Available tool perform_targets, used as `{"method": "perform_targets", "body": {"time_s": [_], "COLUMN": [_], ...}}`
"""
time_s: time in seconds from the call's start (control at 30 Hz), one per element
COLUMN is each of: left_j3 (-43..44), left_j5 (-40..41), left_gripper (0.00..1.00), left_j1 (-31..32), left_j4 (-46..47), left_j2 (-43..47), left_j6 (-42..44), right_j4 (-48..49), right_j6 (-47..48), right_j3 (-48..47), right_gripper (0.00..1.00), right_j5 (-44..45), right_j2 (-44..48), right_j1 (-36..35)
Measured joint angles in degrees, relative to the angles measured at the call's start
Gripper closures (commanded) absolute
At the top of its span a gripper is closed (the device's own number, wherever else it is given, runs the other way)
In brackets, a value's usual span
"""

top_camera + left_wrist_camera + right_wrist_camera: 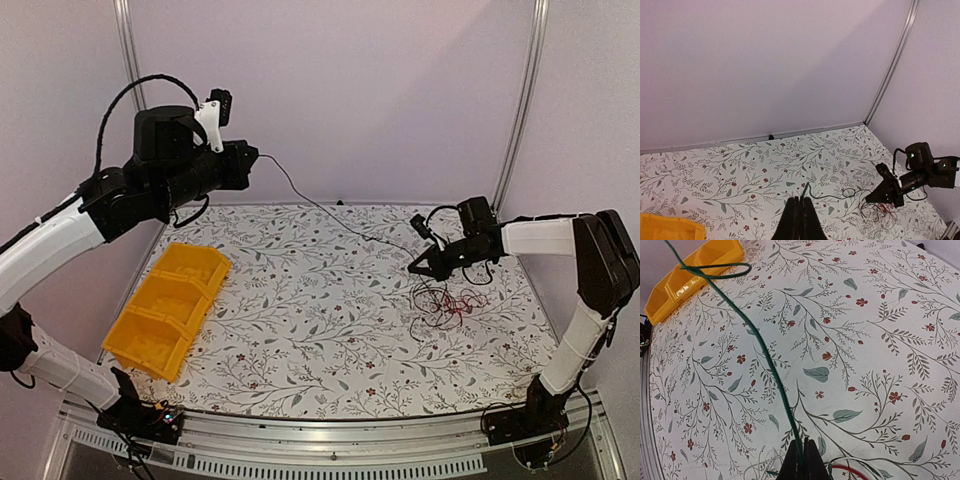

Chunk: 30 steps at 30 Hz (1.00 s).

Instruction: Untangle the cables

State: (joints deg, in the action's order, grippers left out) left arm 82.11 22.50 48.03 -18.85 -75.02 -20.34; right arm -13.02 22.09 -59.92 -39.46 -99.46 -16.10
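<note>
Top: I see my left tool [254, 158] at 10 o'clock and right tool [414, 269] at 3, both pinching one wire [330, 211]. The cables [447, 302] lie heaped by the right tool. Left wrist: shut on the wire. Right wrist: shut too, and the wire runs toward 11.

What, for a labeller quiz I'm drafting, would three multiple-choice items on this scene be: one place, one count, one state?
1. Where is the cable pile?
A. far left
B. centre, at the far wall
C. right side, by the right pincer

2. How many compartments has the yellow bin?
A. two
B. three
C. five

3. How is the long wire?
A. strung through the air between both pincers
B. coiled flat
C. cut in two

Answers:
1 C: the top view shows the pile just under the right pincer.
2 B: two dividers make three cells.
3 A: both pincers are shut on it, the left pincer raised high.
</note>
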Motion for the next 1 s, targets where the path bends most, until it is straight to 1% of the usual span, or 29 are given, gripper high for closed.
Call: {"method": "perform_targets", "body": {"time_s": [0.27,0.4,0.5,0.53,0.6,0.67,0.7,0.73,0.77,0.83,0.9,1.0], "left_j3": [-2.8,-8.1,-14.6,-17.1,-21.8,-24.6,-25.5,-25.9,-26.1,-26.1,-26.1,-26.1], "left_j5": [-0.4,-4.7,-9.5,-11.2,-14.7,-18.2,-19.9,-20.6,-21.8,-22.5,-22.9,-23.4], "left_gripper": [1.0,1.0,0.99,0.92,0.7,0.51,0.43,0.39,0.37,0.36,0.36,0.39], "left_j1": [-2.0,-2.6,-2.6,-2.6,-2.5,-2.2,-2.0,-1.8,-1.6,-1.3,-1.3,-1.3], "left_j4": [0.5,2.8,4.9,5.4,5.2,4.4,4.2,4.0,4.1,4.9,5.8,8.4], "left_j2": [0.5,0.0,-1.1,-1.2,-1.7,-2.1,-2.1,-2.0,-1.9,-1.2,-0.1,1.0], "left_j6": [0.4,0.2,0.2,0.2,0.3,0.5,0.5,0.5,0.1,0.4,0.6,0.7], "right_j4": [-1.1,-3.4,-4.2,-4.5,-5.2,-6.1,-6.6,-7.6,-8.6,-10.9,-13.2,-16.2], "right_j6": [0.2,1.3,3.1,3.8,5.4,6.5,7.1,7.4,7.8,8.1,8.6,9.1], "right_j3": [0.0,-0.3,0.8,1.7,3.0,3.1,2.9,2.3,1.3,-1.3,-5.3,-11.8], "right_gripper": [0.98,0.98,0.98,0.98,0.98,0.99,0.99,1.0,1.0,1.0,1.0,1.0], "right_j5": [-0.4,-1.3,0.0,0.5,1.5,2.0,2.2,2.3,2.4,2.7,3.0,3.2], "right_j2": [0.1,0.4,2.9,4.7,7.8,9.9,10.4,10.7,10.7,10.7,10.9,11.9], "right_j1": [0.0,-0.7,-3.5,-5.2,-8.8,-12.1,-13.5,-14.7,-15.5,-15.9,-16.0,-16.3]}}
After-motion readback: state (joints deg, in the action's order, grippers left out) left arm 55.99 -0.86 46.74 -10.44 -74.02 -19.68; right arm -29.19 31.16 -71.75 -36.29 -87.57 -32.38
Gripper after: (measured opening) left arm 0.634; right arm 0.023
